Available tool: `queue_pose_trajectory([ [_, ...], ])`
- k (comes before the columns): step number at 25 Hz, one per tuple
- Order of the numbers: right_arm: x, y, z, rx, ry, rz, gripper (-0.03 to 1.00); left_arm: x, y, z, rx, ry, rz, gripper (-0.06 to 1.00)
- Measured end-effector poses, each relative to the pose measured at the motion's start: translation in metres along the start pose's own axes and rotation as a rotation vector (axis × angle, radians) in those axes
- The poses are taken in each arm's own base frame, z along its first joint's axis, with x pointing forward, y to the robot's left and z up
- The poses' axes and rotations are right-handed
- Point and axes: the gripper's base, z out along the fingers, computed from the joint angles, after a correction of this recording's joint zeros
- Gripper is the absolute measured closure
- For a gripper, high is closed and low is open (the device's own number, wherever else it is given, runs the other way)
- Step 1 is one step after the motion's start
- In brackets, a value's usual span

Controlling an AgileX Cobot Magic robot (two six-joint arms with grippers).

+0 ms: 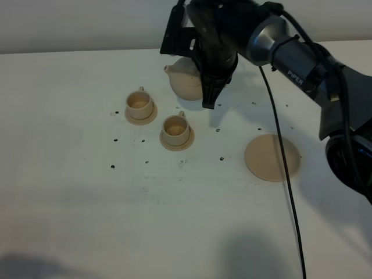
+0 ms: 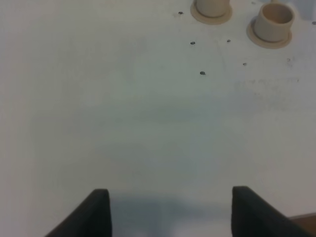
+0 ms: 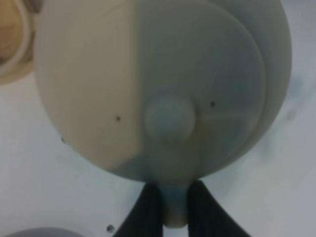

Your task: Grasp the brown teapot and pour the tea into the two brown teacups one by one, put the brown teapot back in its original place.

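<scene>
The brown teapot (image 1: 185, 78) is at the back centre with its spout pointing left, just behind the two brown teacups. My right gripper (image 1: 208, 99) is shut on its loop handle. In the right wrist view the teapot (image 3: 163, 84) fills the frame, lid knob facing the camera, and the fingers (image 3: 148, 212) clamp the handle. One teacup (image 1: 140, 104) stands on its saucer at the left, the other (image 1: 176, 129) nearer the front. The wide round saucer (image 1: 272, 157) lies bare at the right. My left gripper (image 2: 170, 212) is open and empty over bare table.
The white table (image 1: 70, 192) has small dark specks around the cups. The right arm's black cable (image 1: 288, 174) runs across the wide saucer. Both cups show far off in the left wrist view (image 2: 275, 19).
</scene>
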Motion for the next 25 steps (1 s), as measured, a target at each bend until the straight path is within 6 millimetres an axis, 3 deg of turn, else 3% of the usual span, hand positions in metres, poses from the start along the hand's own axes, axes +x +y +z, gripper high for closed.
queue_pose_trajectory([
  [8,-0.008,-0.001,0.000,0.074,-0.022,-0.023,0.87,0.000,0.000,0.000,0.000,0.000,-0.001,0.45],
  [25,-0.034,0.009,0.039,0.218,-0.095,-0.042,0.87,0.000,0.000,0.000,0.000,0.000,-0.001,0.45],
])
